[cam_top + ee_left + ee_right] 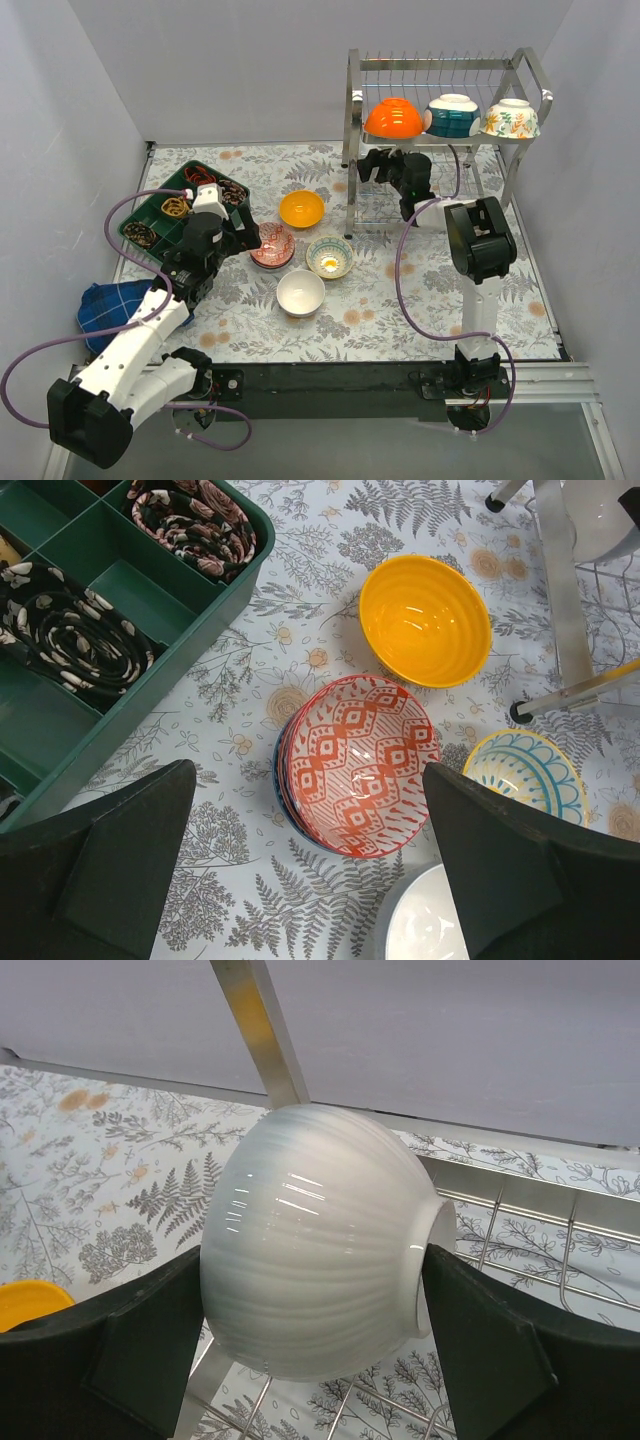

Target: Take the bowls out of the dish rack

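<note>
Left arm [140, 345] reaches forward, left gripper [305, 780] facing mostly sideways and slightly down, jaws fully apart. Right arm [482, 290] extends forward, right gripper [312, 1258] jaws wide.

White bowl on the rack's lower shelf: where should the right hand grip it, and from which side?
Probably across the white bowl's rounded outside, with one finger beside the foot ring and the other on the opposite wall. It lies tipped on its side on the rack's lower wires, so the rim is hidden. The right hand should come in level through the open front.
</note>
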Motion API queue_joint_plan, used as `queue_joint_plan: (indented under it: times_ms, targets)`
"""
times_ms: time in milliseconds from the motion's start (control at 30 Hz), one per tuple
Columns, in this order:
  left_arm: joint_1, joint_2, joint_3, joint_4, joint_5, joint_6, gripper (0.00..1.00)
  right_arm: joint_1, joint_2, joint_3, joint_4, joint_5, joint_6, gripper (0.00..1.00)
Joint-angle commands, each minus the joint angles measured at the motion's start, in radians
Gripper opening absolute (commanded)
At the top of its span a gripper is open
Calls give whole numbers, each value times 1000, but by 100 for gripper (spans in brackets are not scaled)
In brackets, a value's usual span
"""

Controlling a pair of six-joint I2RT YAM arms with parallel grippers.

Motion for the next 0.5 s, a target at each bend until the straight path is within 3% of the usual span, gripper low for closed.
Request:
queue_joint_plan:
  times_ms: [0,233,467]
  targets:
    - [7,-30,-4,13,3,17,98,32,-78,-20,13,91,-119,34]
    - [10,-39,-7,15,1,18,98,38,-164,-106,97,187,-130,20]
    - [10,-41,-7,15,6,18,98,38,-217,-167,139,238,-129,15]
